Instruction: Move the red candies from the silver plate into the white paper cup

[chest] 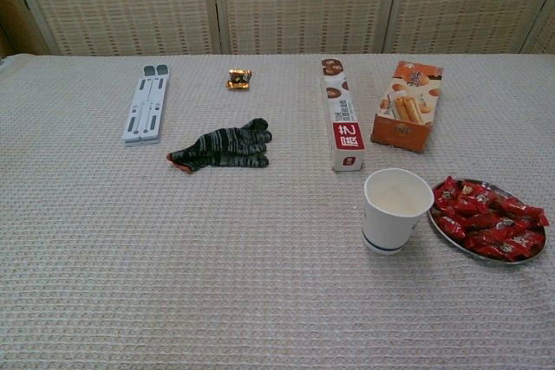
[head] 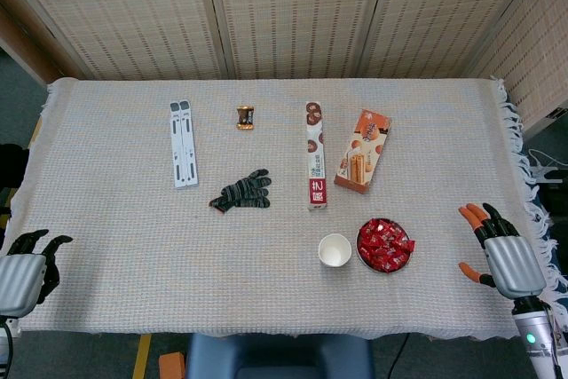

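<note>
I see the red candies (chest: 487,219) heaped on the silver plate (chest: 482,257) at the table's near right, with the white paper cup (chest: 395,209) upright just beside it, mouth up.

The candies are glossy wrapped pieces lying every which way, so I read no common long axis; the plate is round and shiny, and mostly hidden under the pile; the cup is a plain cylinder with a dark ring near its base; the woven cloth (head: 115,219) under everything is coarse and fringed at the right edge; my left hand (head: 25,265) is held above the near left corner, fingers apart and holding nothing, partly cut by the frame; my right hand (head: 500,250) sits right of the plate, well apart, orange-tipped fingers spread, empty; neither hand shows in the chest view.
</note>
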Robot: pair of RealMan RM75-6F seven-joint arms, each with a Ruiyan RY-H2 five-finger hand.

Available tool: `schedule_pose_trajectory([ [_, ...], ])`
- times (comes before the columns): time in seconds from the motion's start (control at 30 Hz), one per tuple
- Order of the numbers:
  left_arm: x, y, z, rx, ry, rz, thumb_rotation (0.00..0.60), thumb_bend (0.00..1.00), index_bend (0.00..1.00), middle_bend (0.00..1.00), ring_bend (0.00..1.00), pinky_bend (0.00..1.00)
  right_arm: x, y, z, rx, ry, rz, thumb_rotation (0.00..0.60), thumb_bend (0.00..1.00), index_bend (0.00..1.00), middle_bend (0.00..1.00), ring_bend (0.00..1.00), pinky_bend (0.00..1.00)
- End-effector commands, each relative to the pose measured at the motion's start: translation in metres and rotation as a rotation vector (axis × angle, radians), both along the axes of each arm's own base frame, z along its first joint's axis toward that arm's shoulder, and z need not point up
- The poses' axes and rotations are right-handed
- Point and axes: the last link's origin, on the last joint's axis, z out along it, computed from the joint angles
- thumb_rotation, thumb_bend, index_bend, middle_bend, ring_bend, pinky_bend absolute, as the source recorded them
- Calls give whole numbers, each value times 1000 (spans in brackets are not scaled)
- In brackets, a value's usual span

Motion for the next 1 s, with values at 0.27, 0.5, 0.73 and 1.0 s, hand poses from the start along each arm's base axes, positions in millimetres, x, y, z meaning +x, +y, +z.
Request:
schedule_pose_trajectory([
  [0.27,3,-3,-1,-12,-10,-1,600,636,275,234,155,181,-1,1,-1,23,4,-9,600,109,60,113,0,225],
  [0.5,1,-2,1,-25,-30,22,600,637,277,249,162,184,-4,-4,-9,19,71,-4,600,109,97,329,280,514],
  [0.73,4,-5,5,-21,-60,8,600,637,277,268,168,186,1,-16,-24,87,73,-7,600,108,222,589,546,777],
  [1.0,4,-5,7,-32,-82,10,600,637,279,286,177,189,11,-46,-45,208,154,-23,600,109,231,615,571,807],
])
